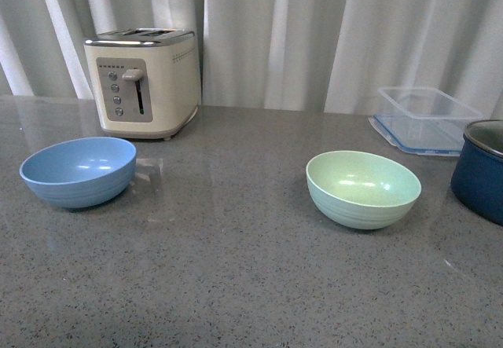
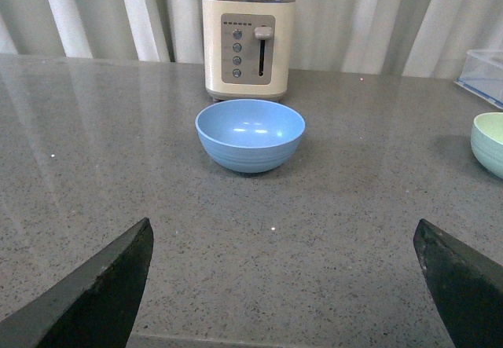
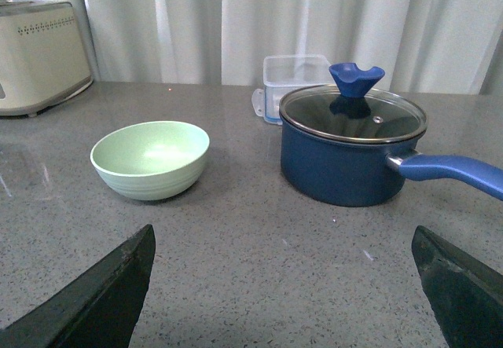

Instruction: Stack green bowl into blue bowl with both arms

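Note:
The green bowl (image 1: 363, 188) stands upright and empty on the grey counter at the right of the front view. The blue bowl (image 1: 78, 170) stands upright and empty at the left, apart from it. Neither arm shows in the front view. In the left wrist view my left gripper (image 2: 283, 234) is open and empty, well short of the blue bowl (image 2: 250, 134); the green bowl's rim (image 2: 489, 140) shows at the frame edge. In the right wrist view my right gripper (image 3: 283, 238) is open and empty, short of the green bowl (image 3: 150, 159).
A cream toaster (image 1: 143, 81) stands just behind the blue bowl. A clear plastic container (image 1: 425, 118) sits at the back right. A dark navy pot (image 3: 351, 153) with a glass lid and a long blue handle (image 3: 452, 172) stands close beside the green bowl.

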`<state>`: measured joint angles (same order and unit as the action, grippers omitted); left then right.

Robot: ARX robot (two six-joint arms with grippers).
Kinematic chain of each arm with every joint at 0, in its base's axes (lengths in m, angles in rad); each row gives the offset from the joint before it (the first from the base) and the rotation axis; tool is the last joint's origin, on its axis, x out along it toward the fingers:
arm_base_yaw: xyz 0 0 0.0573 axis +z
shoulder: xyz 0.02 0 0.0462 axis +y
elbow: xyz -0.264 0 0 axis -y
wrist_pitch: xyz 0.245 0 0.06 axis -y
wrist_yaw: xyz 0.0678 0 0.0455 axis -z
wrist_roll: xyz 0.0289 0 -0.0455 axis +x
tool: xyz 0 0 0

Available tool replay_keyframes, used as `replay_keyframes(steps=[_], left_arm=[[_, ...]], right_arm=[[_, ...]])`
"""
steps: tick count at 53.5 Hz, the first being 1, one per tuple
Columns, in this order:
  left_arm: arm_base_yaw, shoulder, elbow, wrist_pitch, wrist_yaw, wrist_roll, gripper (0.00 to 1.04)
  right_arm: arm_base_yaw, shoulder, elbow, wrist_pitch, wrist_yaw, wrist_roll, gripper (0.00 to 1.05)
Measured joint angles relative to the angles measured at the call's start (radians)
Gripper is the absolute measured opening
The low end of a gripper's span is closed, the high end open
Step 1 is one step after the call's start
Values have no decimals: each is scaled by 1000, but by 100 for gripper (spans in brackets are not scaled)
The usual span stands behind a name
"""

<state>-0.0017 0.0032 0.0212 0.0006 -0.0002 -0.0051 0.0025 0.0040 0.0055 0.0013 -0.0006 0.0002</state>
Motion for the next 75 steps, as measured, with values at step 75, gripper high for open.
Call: replay_keyframes(steps=[75], left_arm=[[163,966,633,221,-34,-220,98]], right_arm=[[0,0,0,0,0,0,95]])
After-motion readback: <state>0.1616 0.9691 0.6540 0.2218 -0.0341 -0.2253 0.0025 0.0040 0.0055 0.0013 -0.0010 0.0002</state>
